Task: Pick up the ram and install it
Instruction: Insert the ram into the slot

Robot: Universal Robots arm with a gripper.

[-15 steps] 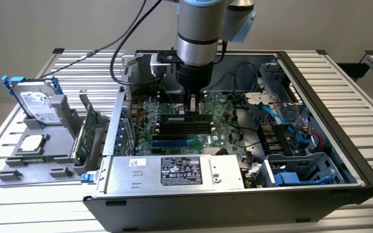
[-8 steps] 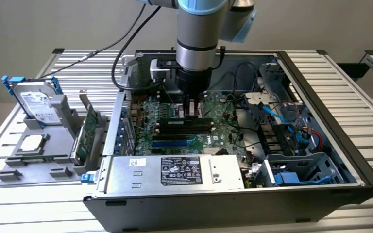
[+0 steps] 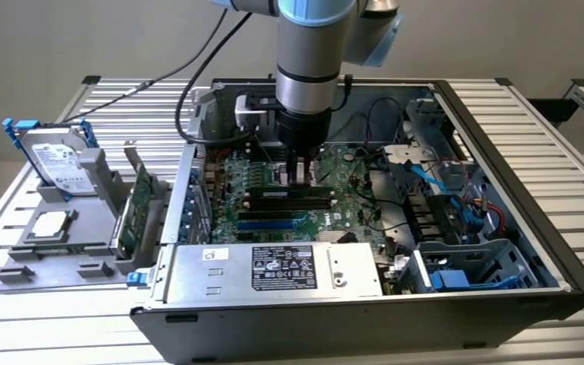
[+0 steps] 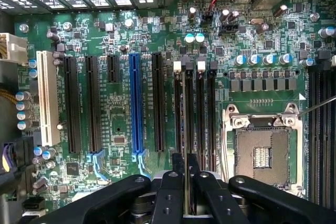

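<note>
Pincer grips ram inside PC case, over mobo slots.

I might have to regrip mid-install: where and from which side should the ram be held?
Pinch the ram across its two flat faces, mid-length on its upper edge, coming straight down. It stands on edge over the black slots, so the faces are its only broad surfaces and the lower edge must stay free. The gripper seems to hold it this way.

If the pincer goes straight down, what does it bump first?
Probably the black memory slots on the green board, straight under the pincer and the thin ram it grips. How near is hard to tell.
</note>
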